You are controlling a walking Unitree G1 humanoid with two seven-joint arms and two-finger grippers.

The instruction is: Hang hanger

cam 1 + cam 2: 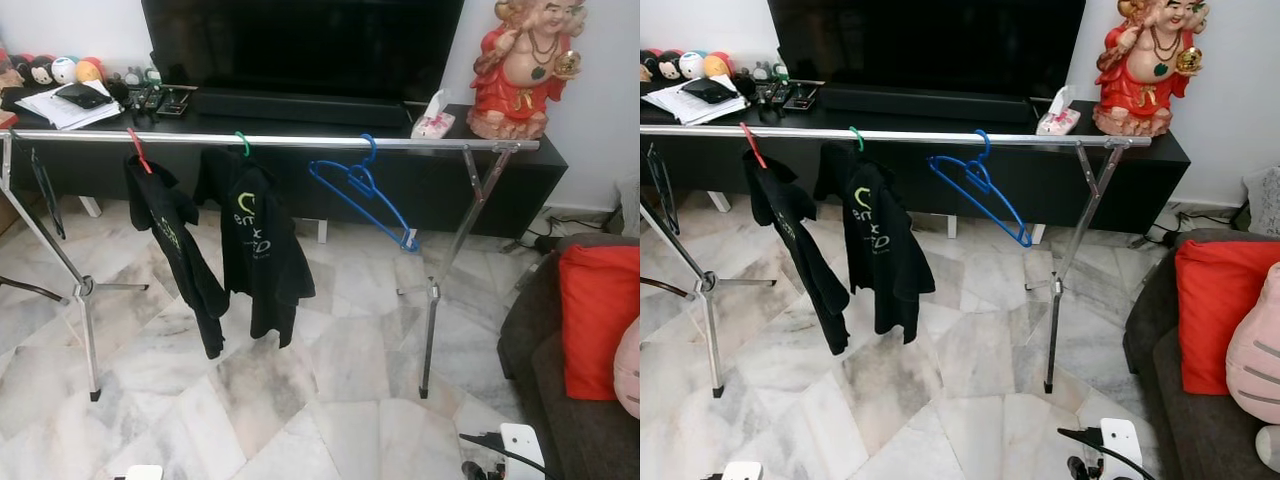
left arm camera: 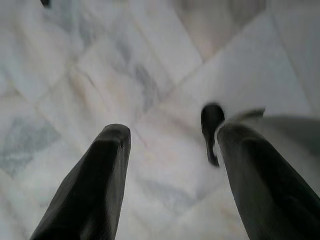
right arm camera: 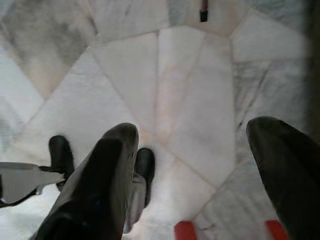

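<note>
A bare blue hanger [image 1: 360,188] hangs tilted on the silver rail [image 1: 300,141] of a clothes rack, right of centre. To its left a green hanger [image 1: 242,143] carries a black shirt [image 1: 258,245], and a red hanger [image 1: 138,150] carries another black garment [image 1: 180,250]. My left gripper [image 2: 172,142] points down at the marble floor, open with nothing between its fingers. My right gripper [image 3: 192,132] also hangs low over the floor, open and holding nothing.
Behind the rack stands a black TV console [image 1: 540,160] with a TV [image 1: 300,45], a red figurine [image 1: 520,70] and a tissue box [image 1: 433,120]. A dark sofa [image 1: 560,400] with a red cushion [image 1: 598,320] stands at right. Rack legs [image 1: 430,330] spread over the floor.
</note>
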